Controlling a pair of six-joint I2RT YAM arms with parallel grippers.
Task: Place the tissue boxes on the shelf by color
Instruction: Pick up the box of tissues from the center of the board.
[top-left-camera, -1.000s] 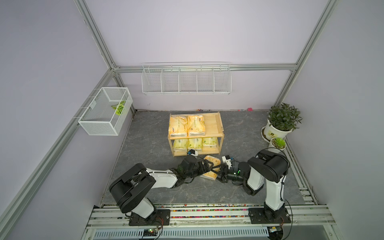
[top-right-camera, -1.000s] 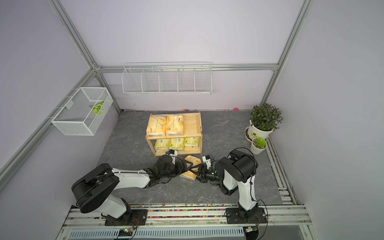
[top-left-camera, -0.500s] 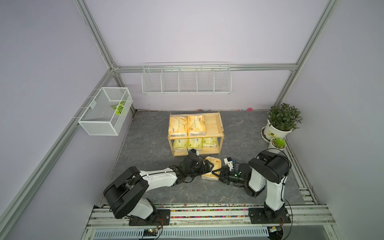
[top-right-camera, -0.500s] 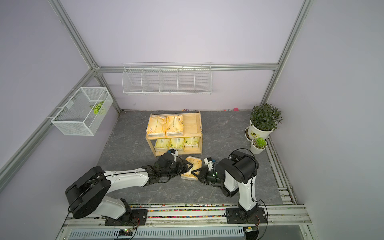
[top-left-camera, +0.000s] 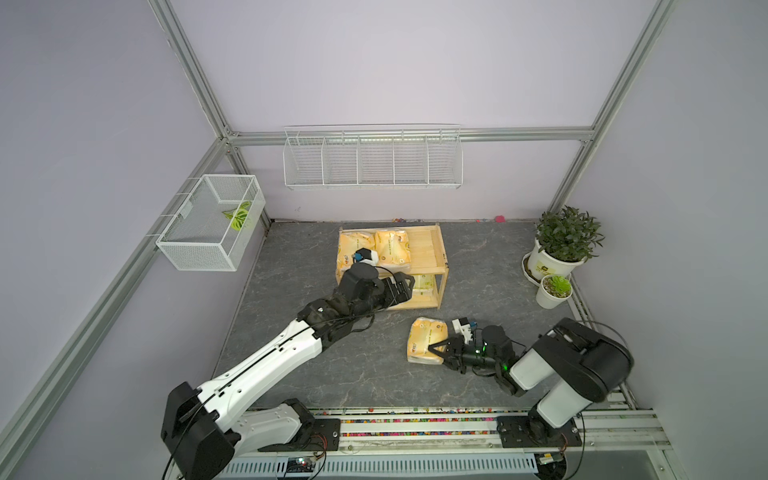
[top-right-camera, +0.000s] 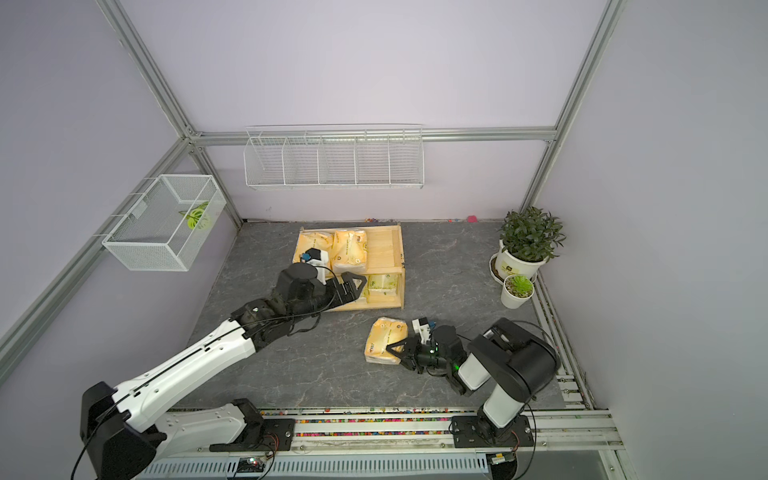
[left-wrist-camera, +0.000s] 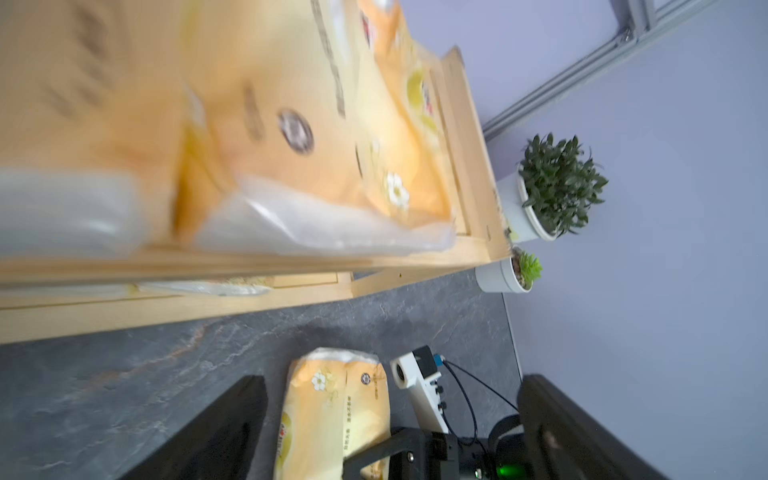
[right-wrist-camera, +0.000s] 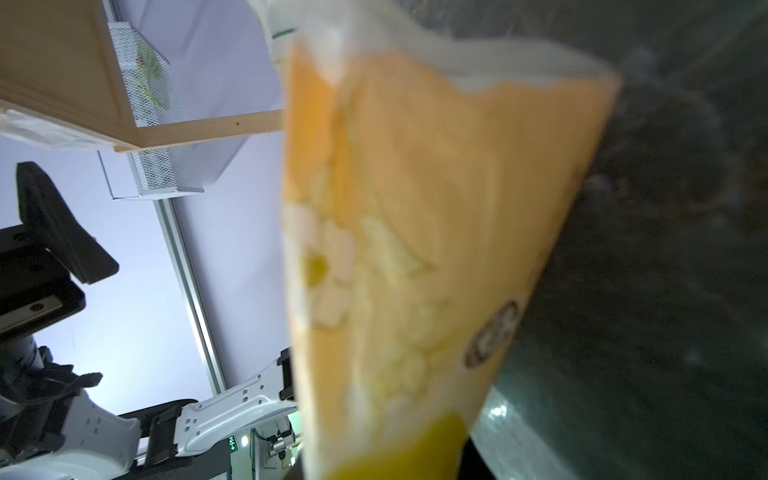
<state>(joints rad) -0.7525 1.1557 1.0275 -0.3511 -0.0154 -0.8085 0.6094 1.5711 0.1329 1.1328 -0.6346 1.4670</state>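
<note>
The wooden shelf (top-left-camera: 427, 249) (top-right-camera: 384, 249) stands mid-floor. Two orange-yellow tissue boxes (top-left-camera: 392, 247) (top-right-camera: 351, 247) lie on its top board, and pale green ones (top-left-camera: 424, 286) (top-right-camera: 382, 283) on the lower board. A third orange tissue box (top-left-camera: 424, 338) (top-right-camera: 383, 337) (left-wrist-camera: 332, 409) (right-wrist-camera: 415, 228) lies on the floor in front. My right gripper (top-left-camera: 437, 351) (top-right-camera: 394, 351) is shut on its near end. My left gripper (top-left-camera: 409, 286) (top-right-camera: 359, 282) (left-wrist-camera: 386, 436) hovers open and empty at the shelf's front edge.
Two potted plants (top-left-camera: 561, 245) (top-left-camera: 555, 291) stand at the right wall. A white wire rack (top-left-camera: 372, 158) hangs on the back wall and a mesh basket (top-left-camera: 212, 220) on the left wall. The arms' rail (top-left-camera: 415, 424) runs along the front.
My right gripper has closed on the orange box on the floor. My left gripper has pulled away from that box and moved up toward the shelf front.
</note>
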